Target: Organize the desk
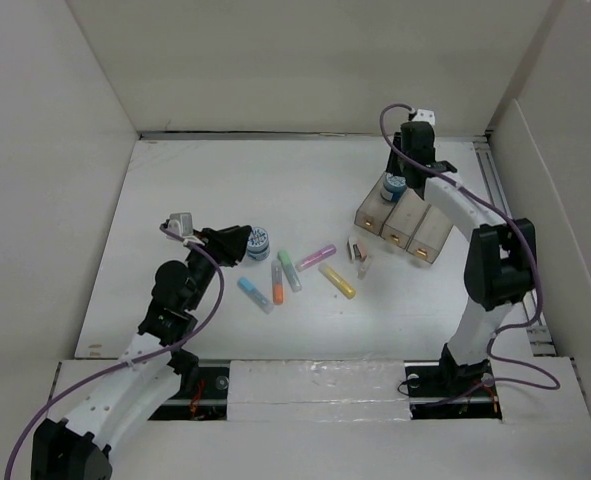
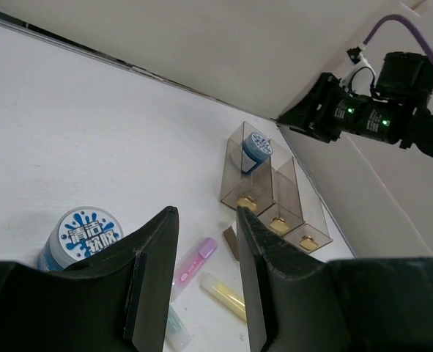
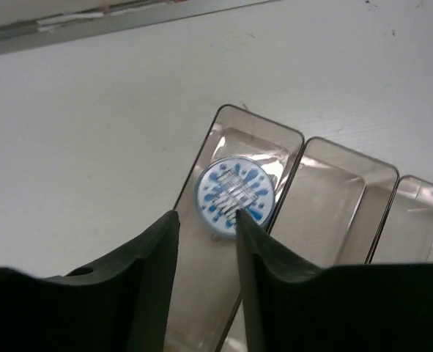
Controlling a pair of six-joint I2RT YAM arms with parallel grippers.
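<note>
From above, the desk [image 1: 225,180] lay white and matte, walled by white panels [image 1: 305,60]. A clear tray [image 1: 407,226] sat near its far right corner, with highlighters [image 1: 290,270] mid-desk.

Left wrist: the left gripper [image 2: 206,214] gaped, empty, beside a blue jar [image 2: 80,236] lettered on its lid.

Right wrist: the right gripper [image 3: 206,216] hung parted, empty, over a second jar [image 3: 234,193] in the tray's end compartment.

Both arms same build: left arm [image 1: 125,390] & right arm [image 1: 455,205] have white link shells w/ black joint housings. A purple cable [image 1: 537,285] runs along each, looping loose near the base. Small white cam box [image 1: 422,115] at each wrist. Jaws matte black w/ flat inner faces. Green LEDs [image 2: 348,110] glow on right wrist.
</note>
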